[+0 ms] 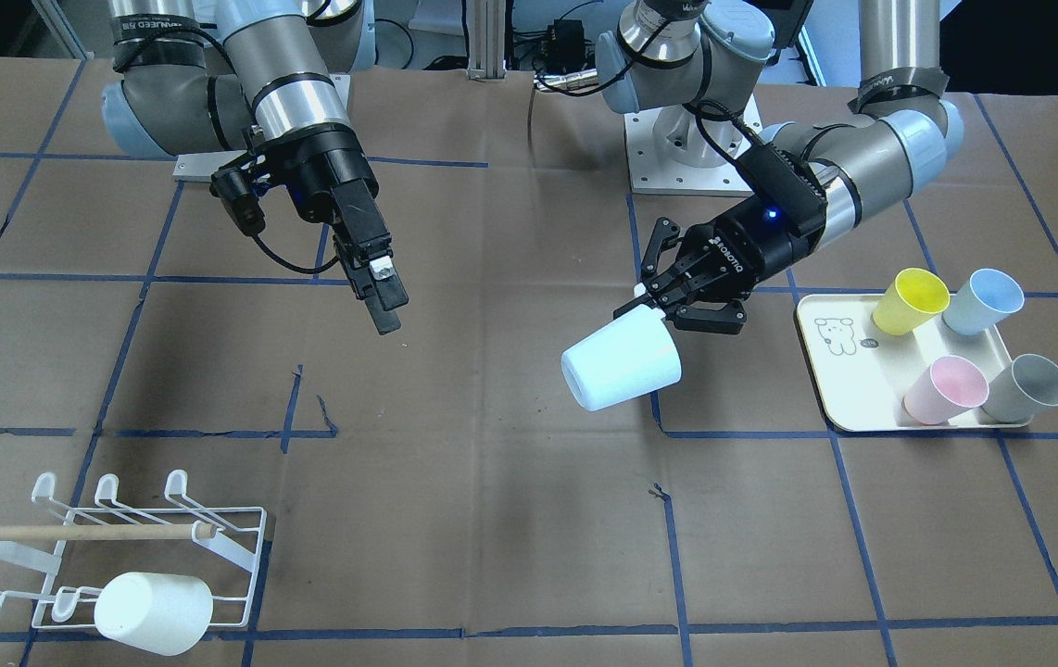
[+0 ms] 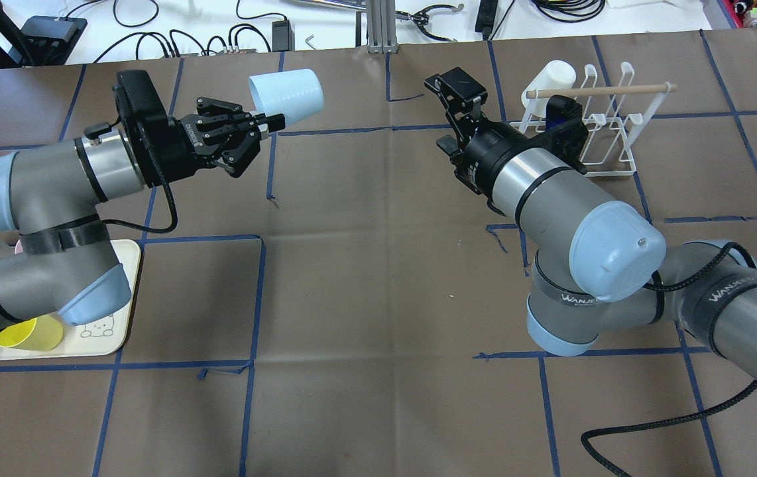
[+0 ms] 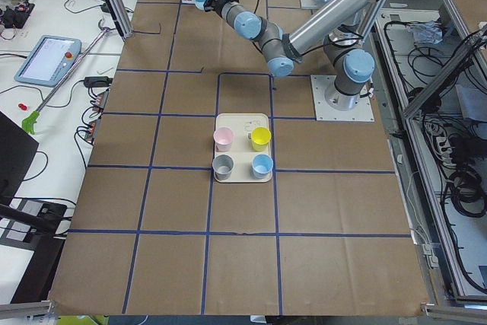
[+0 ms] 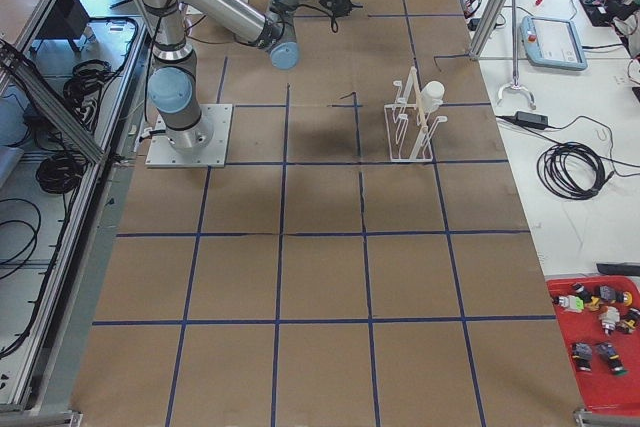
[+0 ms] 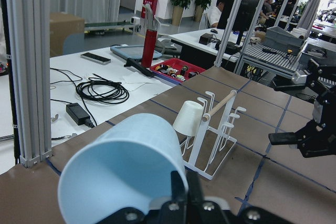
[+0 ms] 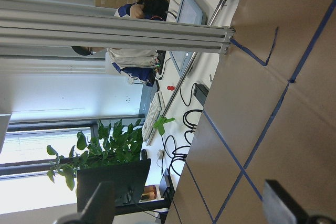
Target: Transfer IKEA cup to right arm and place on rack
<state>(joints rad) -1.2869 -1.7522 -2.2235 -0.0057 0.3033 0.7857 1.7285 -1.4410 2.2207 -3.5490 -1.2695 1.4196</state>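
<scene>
My left gripper (image 1: 657, 298), marked ROBOTIQ, is shut on the rim of a pale blue cup (image 1: 622, 363). It holds the cup on its side above the table, as the overhead view (image 2: 286, 96) and the left wrist view (image 5: 126, 166) also show. My right gripper (image 1: 384, 310), with long narrow fingers, hangs open and empty well apart from the cup. Its fingers (image 6: 100, 203) stand wide apart in its wrist view. The white wire rack (image 1: 233, 542) with a wooden dowel (image 1: 75, 533) stands at the table's near corner. It also shows in the overhead view (image 2: 610, 136).
A white cup (image 1: 154, 611) hangs on the rack. A cream tray (image 1: 830, 375) with a bear drawing holds a yellow cup (image 1: 909, 301), a blue cup (image 1: 983, 301), a pink cup (image 1: 946, 389) and a grey cup (image 1: 1029, 389). Brown paper with blue tape lines covers the table.
</scene>
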